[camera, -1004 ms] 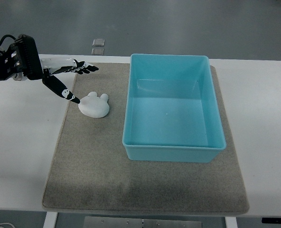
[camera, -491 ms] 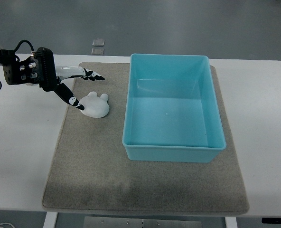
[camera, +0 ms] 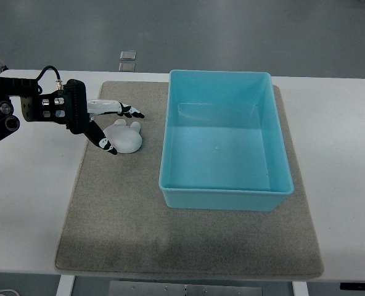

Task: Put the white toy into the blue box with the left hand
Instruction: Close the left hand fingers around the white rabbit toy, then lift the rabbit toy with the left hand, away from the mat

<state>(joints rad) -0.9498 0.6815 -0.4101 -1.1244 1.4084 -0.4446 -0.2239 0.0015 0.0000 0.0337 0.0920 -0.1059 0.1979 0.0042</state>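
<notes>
Top view shows the left hand (camera: 111,123) has slid rightward to straddle the white toy (camera: 126,137), fingers spread but not yet clenched, at nine o'clock from the blue box (camera: 222,191).

Single top cam, no 2nd view to overlap. Looks steeply down from robot's side, mid distance. Frame takes in whole grey mat (camera: 188,246), most of white table (camera: 343,154), strip of floor (camera: 232,31) along far edge.
</notes>
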